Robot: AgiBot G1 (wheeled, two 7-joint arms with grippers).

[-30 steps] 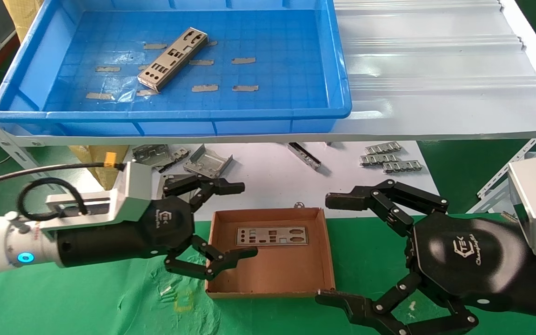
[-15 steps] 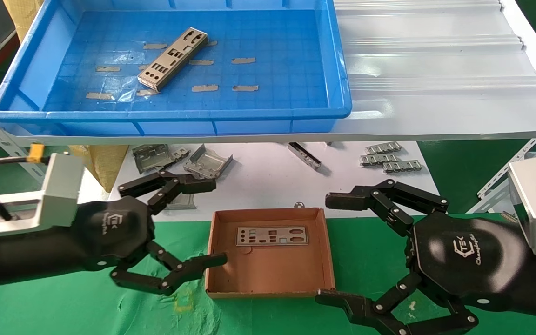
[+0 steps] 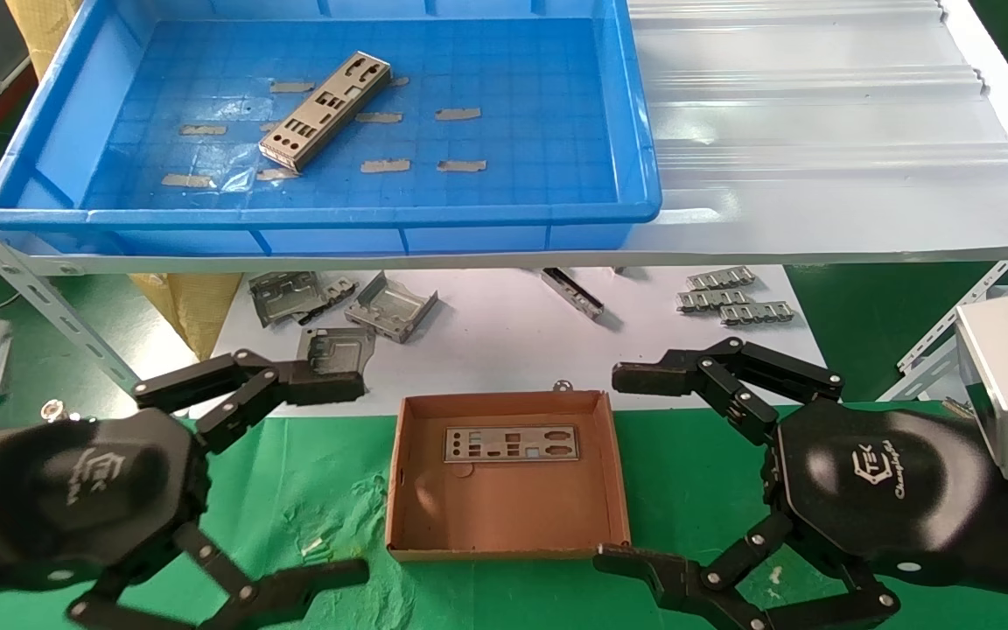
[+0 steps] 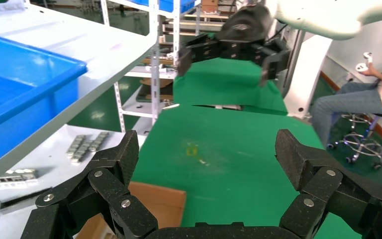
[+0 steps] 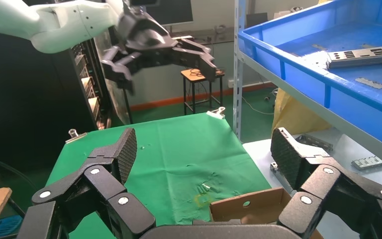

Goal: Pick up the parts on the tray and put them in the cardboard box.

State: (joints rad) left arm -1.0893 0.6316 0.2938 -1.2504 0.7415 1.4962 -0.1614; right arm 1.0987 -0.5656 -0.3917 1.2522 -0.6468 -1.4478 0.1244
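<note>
One part (image 3: 511,444) is being shown delivered in the cardboard box (image 3: 609,490), lower centre; one part (image 3: 325,109) is being left in the tray (image 3: 626,140), upper left. Left gripper (image 3: 294,477) and right gripper (image 3: 622,468) are being held released, jaws spread and empty, flanking the box.

I see the tray (image 3: 644,140) on the shelf at the bench's far left, one part (image 3: 325,110) lying in it left of centre. Below, near the front edge, sits the cardboard box (image 3: 618,472) with another part (image 3: 511,444) inside — my left gripper (image 3: 294,481) left of it, right gripper (image 3: 635,468) right.
</note>
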